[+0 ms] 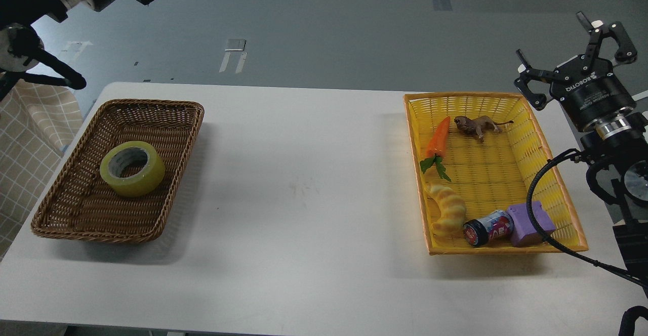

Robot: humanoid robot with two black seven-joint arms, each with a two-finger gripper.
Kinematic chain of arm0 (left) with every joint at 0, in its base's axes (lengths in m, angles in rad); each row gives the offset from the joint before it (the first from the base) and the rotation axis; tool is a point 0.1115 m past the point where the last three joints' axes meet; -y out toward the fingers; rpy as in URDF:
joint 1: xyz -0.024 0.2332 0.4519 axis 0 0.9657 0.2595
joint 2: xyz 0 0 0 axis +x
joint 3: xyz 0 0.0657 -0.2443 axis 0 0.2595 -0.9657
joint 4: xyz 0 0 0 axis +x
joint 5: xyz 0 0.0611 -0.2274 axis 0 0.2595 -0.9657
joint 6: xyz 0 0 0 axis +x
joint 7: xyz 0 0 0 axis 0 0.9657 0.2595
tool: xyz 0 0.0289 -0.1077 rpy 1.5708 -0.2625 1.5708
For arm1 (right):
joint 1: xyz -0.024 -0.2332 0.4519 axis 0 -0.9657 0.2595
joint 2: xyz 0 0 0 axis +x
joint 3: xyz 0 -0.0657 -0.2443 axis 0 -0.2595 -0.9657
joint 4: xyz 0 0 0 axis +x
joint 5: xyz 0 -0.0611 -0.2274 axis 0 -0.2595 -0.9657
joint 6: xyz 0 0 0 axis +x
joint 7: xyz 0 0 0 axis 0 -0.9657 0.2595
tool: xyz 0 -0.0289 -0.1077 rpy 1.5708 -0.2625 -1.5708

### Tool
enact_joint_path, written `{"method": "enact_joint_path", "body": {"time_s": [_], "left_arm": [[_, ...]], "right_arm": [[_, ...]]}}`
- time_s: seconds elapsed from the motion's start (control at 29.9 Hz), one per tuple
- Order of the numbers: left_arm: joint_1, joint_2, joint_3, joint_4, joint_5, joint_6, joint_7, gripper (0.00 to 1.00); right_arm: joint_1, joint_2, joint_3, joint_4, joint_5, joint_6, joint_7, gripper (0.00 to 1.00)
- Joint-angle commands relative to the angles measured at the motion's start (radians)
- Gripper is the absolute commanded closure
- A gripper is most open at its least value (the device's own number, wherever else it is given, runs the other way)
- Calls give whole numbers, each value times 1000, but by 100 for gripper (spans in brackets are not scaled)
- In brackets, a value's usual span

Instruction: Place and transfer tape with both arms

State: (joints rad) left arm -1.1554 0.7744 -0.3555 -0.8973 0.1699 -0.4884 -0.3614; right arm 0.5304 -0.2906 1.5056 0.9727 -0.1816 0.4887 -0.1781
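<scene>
white table [304,184]; brown wicker basket [55,209] at left; yellow plastic basket [552,174] at right, holding toy carrot [438,138], toy lion [475,125], croissant toy [447,209], small can [487,228] on its side, purple block [526,223]; checked cloth [30,149] far left

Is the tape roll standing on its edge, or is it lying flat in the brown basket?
Lying flat. The tape rests on the floor of the brown basket, and its core hole faces up.
</scene>
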Motion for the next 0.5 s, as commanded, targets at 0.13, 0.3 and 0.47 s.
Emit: {"method": "enact_joint_path", "body": {"time_s": [0.13, 0.3, 0.47], "left_arm": [[91, -93, -106, -3, 0, 0, -44, 2], [146, -141, -152, -32, 0, 0, -41, 2], [195, -207, -187, -38, 0, 0, -42, 2]], "right_arm": [[109, -35, -62, -19, -18, 0, -1, 0], [149, -7, -77, -58, -18, 0, -3, 0], [194, 19, -143, -81, -24, 0, -1, 0]]}}
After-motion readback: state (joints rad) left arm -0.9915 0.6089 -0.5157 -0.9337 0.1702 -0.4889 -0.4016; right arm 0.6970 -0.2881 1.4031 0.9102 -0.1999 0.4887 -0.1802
